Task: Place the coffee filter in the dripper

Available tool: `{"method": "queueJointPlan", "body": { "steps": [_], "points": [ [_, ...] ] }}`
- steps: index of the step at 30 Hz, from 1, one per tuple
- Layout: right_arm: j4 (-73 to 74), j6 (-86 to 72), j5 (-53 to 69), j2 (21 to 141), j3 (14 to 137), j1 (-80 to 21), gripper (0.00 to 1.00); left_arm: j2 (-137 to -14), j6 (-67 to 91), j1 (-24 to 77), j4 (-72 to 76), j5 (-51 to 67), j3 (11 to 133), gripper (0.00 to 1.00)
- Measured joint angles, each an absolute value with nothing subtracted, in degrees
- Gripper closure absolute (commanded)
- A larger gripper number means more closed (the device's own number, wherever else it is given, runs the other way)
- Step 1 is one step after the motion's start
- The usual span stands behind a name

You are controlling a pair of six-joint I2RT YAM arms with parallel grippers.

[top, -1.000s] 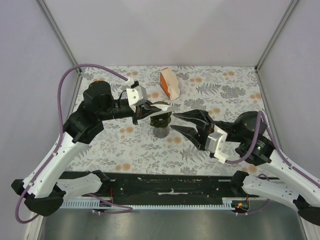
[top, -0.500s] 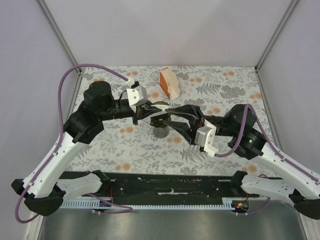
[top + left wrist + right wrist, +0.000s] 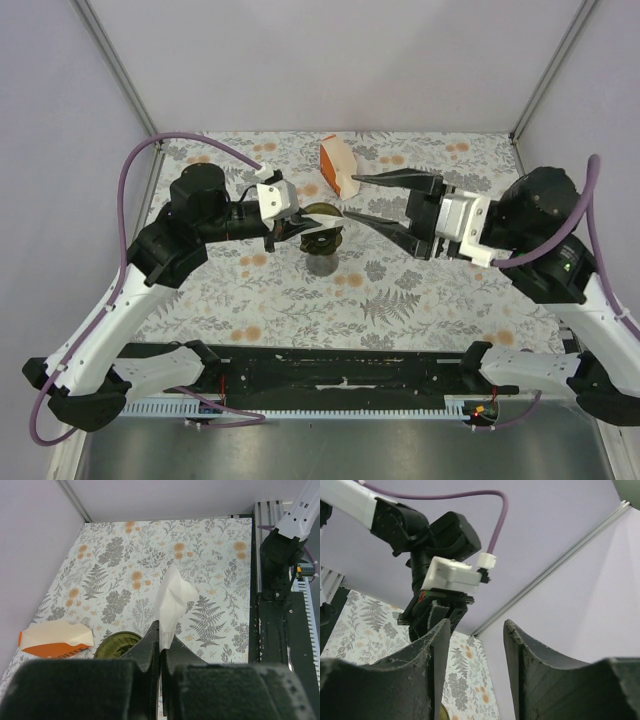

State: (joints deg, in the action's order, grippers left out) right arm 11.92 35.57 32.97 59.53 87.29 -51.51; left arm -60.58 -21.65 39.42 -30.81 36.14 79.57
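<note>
Evidently the carrying step is in hand. The left gripper (image 3: 160, 630), its fingers pressed tight together, pinches the thin white paper coffee filter (image 3: 173, 602) by its lower edge, with the crumpled fan standing out past the tips. The filter hangs in the air above and just beside the dark green ribbed dripper (image 3: 117, 645) on its grey cylindrical cup base (image 3: 322, 264), not yet inside it. The right gripper (image 3: 352, 197) hovers near, jaws about half spread and holding nothing.

Next, I'd judge, the paper wants centring over the funnel mouth, then lowering and release. Paper this flimsy may snag on the rim or cling to the fingers.

An orange-and-cream wedge-shaped pack (image 3: 339, 168) lies behind the dripper on the fern-and-flower patterned tablecloth (image 3: 440, 290). Around it stand pale lilac walls (image 3: 300, 60) with metal corner posts (image 3: 118, 65).
</note>
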Motion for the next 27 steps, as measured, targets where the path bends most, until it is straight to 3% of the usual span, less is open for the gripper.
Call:
{"method": "queueJointPlan", "body": {
  "steps": [5,8,17,27],
  "points": [
    [23.9,33.4,30.2,65.2,99.4,-51.3,0.41,-60.6,-23.0,39.7,-31.6,36.2,79.8,0.98],
    [30.1,32.2,29.0,69.2,102.7,-51.2,0.49,-60.6,-23.3,39.7,-31.7,36.3,79.9,0.98],
    [41.0,31.4,27.2,74.3,103.0,-51.0,0.62,-60.6,-23.4,39.7,-31.7,36.3,80.0,0.98],
    [42.1,31.5,27.0,74.0,103.0,-51.0,0.61,-60.7,-23.4,39.8,-31.7,36.3,80.0,0.98]
  ]
}}
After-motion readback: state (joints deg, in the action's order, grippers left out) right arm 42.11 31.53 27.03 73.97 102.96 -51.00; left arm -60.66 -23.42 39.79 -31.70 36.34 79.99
